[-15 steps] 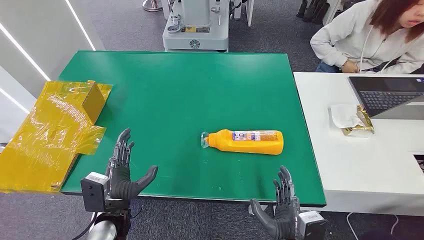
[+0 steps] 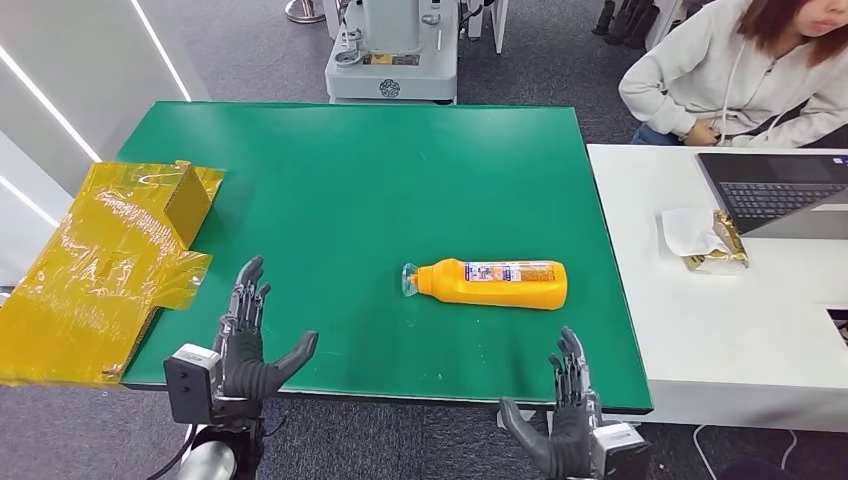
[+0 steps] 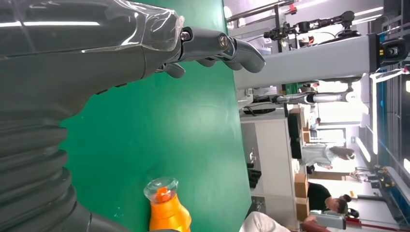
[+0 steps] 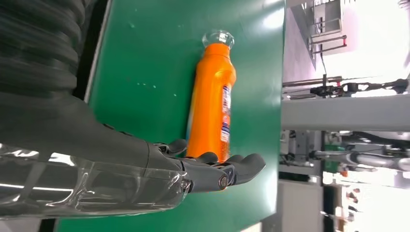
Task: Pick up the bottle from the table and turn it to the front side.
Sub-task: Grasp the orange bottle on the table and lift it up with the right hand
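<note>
Bottle time has not started yet: the orange plastic bottle with the clear cap (image 2: pixel 490 284) lies flat on its side on the green table top (image 2: pixel 350 180), a bit right of the middle, with its cap toward the robot's left and a blue and white label facing up. It touches nothing but the table. The robot's left hand (image 2: pixel 245 345) hangs over the near edge on the left, fingers spread wide, with nothing in it. The right hand (image 2: pixel 565 415) is at the near edge too, just in front of the bottle's thick end, fingers apart and empty as well. I think the job is only beginning, since no hand touches the bottle. To do the grab well, the right hand looks best placed; it should go forward and wrap around the fat middle of the bottle, not the slippery cap, and squeeze gently so it does not roll away. Counting now: one bottle, two robot hands, one crinkly yellow plastic sheet (image 2: pixel 95 270) at the left side, one white side table (image 2: pixel 720 320), one dark laptop (image 2: pixel 775 190), and one person in a grey top (image 2: pixel 730 75) sitting behind it.
</note>
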Robot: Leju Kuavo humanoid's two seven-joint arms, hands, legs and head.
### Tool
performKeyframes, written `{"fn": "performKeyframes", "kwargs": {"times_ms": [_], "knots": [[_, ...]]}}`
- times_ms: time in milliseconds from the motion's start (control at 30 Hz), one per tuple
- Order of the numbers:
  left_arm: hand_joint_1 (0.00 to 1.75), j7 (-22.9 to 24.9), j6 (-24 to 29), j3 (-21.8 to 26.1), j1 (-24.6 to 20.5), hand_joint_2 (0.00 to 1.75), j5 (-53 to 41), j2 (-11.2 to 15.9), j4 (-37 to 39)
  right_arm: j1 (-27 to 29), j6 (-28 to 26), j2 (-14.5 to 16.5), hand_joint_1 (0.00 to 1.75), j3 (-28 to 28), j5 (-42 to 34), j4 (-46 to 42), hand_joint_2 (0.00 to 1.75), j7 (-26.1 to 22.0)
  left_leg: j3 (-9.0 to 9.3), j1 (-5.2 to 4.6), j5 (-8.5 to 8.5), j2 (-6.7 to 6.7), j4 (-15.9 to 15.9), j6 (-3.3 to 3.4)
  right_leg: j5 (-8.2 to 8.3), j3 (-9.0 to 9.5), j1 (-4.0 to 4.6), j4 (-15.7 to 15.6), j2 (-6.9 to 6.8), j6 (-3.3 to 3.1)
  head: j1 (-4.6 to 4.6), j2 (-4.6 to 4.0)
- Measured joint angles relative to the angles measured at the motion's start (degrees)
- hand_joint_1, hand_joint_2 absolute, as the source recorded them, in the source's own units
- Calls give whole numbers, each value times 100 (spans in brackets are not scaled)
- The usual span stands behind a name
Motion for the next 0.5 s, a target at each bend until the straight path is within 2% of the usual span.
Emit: {"fn": "performKeyframes", "kwargs": {"times_ms": [400, 500], "knots": [[0, 66, -332, -55, -399, 175, -301, -460, 272, -358, -317, -29, 0, -438, 2441, -389, 175, 489, 1, 0, 0, 0, 2, 0, 4, 1, 0, 0, 0, -3, 0, 0], [0, 73, -372, -69, -475, 175, -314, -526, 357, -460, -321, -29, 0, -546, 2650, -431, 175, 565, 2, 0, 1, 1, 2, 0, 4, 1, 0, 0, 1, -4, -1, 0]]}}
